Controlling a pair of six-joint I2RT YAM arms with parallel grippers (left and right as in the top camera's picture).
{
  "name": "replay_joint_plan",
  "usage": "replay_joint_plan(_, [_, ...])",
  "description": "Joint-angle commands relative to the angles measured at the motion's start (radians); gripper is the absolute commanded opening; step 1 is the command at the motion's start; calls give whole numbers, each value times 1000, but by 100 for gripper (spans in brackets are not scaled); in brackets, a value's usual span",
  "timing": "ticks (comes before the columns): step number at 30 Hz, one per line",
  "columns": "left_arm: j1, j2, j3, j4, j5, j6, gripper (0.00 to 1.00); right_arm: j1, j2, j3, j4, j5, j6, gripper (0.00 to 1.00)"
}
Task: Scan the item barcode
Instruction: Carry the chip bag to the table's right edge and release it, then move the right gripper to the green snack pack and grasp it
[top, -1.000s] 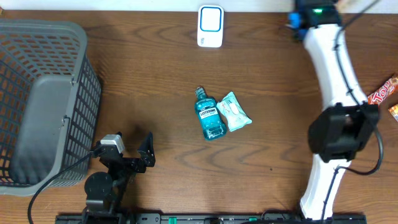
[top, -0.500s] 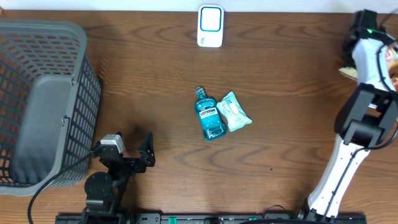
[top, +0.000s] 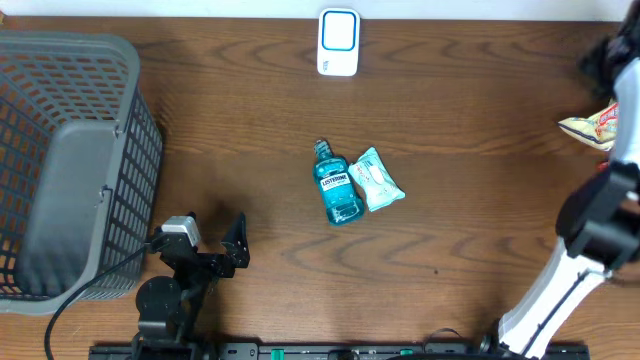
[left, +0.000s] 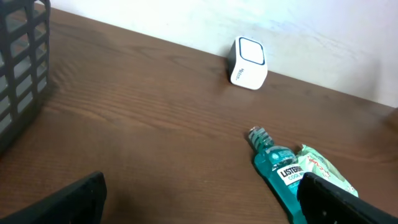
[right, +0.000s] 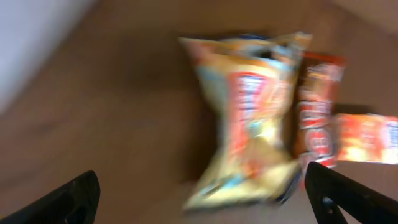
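Hovering over the yellow snack bag (right: 249, 118) at the table (top: 470, 200) right edge, the right gripper (right: 205, 190) stands wide open, empty — left gripper (left: 202, 199) likewise, parked by the basket (top: 70, 160). Risk: bag looks crinkly and sits right against a candy bar (right: 317, 124) — a sloppy pinch could grab both or slip.

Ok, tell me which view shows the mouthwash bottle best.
Overhead: the mouthwash bottle lies whole and sharp mid-table, label up. Left wrist catches its cap and upper label, but the base is not visible. Right wrist shows only blurred snack packs, no bottle.
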Motion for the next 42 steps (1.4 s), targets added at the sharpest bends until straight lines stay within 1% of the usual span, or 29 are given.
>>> replay_joint_plan(1, [5, -6, -16, -24, 6, 6, 98, 23, -177, 20, -35, -468, -19, 99])
replay_joint_plan(2, [5, -6, -16, -24, 6, 6, 98, 32, -214, 20, -64, -557, -20, 99])
replay_joint_plan(3, [5, -6, -16, -24, 6, 6, 98, 42, -235, 20, -92, -587, -19, 99])
replay_joint_plan(6, [5, -6, -16, -24, 6, 6, 98, 96, -274, 19, -209, -584, -24, 99])
replay_joint_plan(9, [5, -6, -16, -24, 6, 6, 98, 178, -277, 18, -314, -562, -102, 99])
replay_joint_plan(12, [5, -6, -16, -24, 6, 6, 98, 306, -263, 10, -402, -460, -172, 99])
replay_joint_plan(17, [5, -6, -16, -24, 6, 6, 98, 518, -239, -14, -489, -261, -227, 99])
replay_joint_plan(18, [5, -6, -16, -24, 6, 6, 98, 591, -239, -40, -490, -192, -240, 99])
replay_joint_plan(22, [5, -6, -16, -24, 6, 6, 98, 730, -239, -120, -467, -47, -239, 99])
replay_joint_plan(26, [5, -6, -16, -24, 6, 6, 98, 832, -239, -255, -396, 40, -240, 99])
replay_joint_plan(31, [5, -6, -16, -24, 6, 6, 98, 909, -239, -456, -267, 81, -240, 99])
replay_joint_plan(34, [5, -6, -16, -24, 6, 6, 98, 946, -239, -547, -190, 102, -239, 99])
replay_joint_plan(42, [5, -6, -16, -24, 6, 6, 98, 1035, -239, -771, 82, 280, -240, 99])
